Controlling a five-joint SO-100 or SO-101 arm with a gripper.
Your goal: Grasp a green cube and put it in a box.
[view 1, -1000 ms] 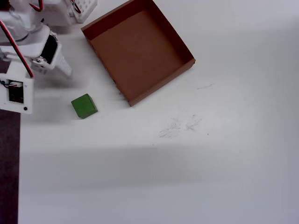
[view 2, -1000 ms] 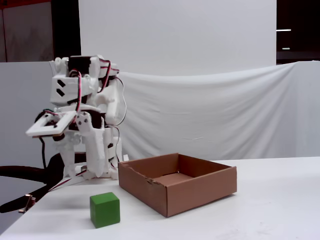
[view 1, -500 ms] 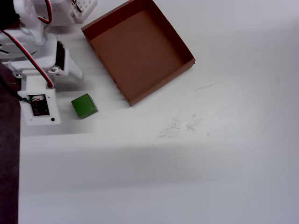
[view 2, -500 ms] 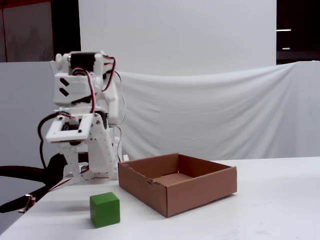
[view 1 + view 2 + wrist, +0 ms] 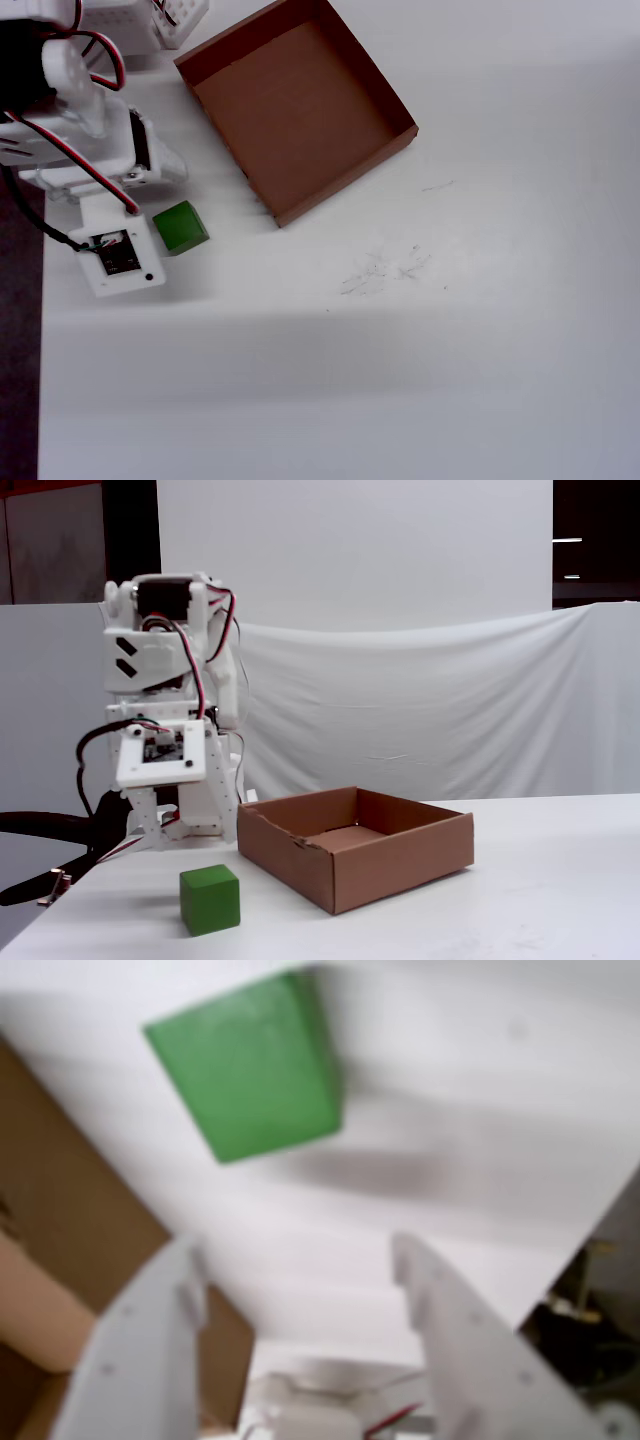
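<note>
The green cube stands on the white table, left of the box's near corner, and shows in the fixed view and at the upper left of the wrist view. The box, a shallow reddish-brown cardboard tray, is empty and also shows in the fixed view, with part of it at the left of the wrist view. My gripper is open and empty, and the cube lies ahead of its white fingers, clear of them. The arm is folded up just left of the cube.
A white gridded object sits at the table's back left. The table's left edge runs close beside the arm. Faint scribble marks lie on the table right of the cube.
</note>
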